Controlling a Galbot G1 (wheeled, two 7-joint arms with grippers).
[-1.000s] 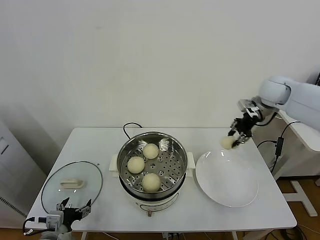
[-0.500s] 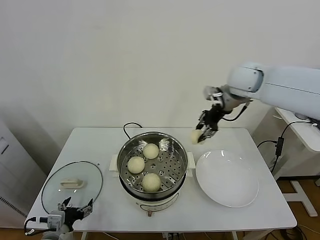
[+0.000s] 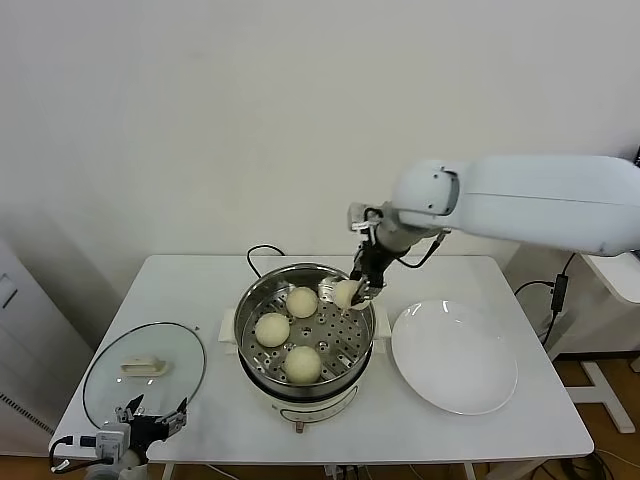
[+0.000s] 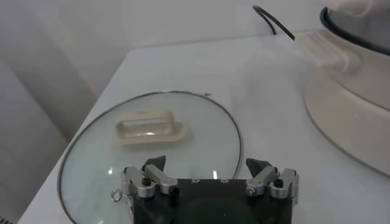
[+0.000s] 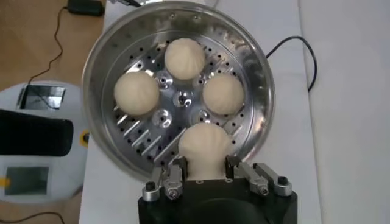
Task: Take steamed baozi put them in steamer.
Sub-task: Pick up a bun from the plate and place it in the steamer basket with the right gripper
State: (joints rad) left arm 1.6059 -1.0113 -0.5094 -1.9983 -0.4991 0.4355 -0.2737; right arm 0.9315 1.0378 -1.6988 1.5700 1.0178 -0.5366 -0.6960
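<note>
Three steamed baozi [image 3: 301, 302] [image 3: 272, 329] [image 3: 303, 364] lie on the perforated tray of the steamer [image 3: 258, 292]. My right gripper [image 3: 350, 291] hangs over the steamer's far right part, shut on another baozi [image 3: 343, 295]. In the right wrist view this held baozi [image 5: 205, 145] sits between the fingers of the right gripper [image 5: 205, 167], above a bare part of the tray, with the others [image 5: 185, 58] [image 5: 136, 94] [image 5: 223, 94] below it. My left gripper [image 3: 150, 420] is parked low at the table's front left corner, open and with nothing in it [image 4: 207, 167].
A bare white plate [image 3: 455, 357] lies right of the steamer. The glass lid [image 3: 143, 370] with a white handle lies flat at the left, right before the left gripper [image 4: 152, 131]. A black cord [image 3: 262, 252] runs behind the steamer on the white table [image 3: 200, 290].
My right arm has carried the baozi leftwards, from above the plate's far edge to above the steamer. The left arm has stayed where it was.
</note>
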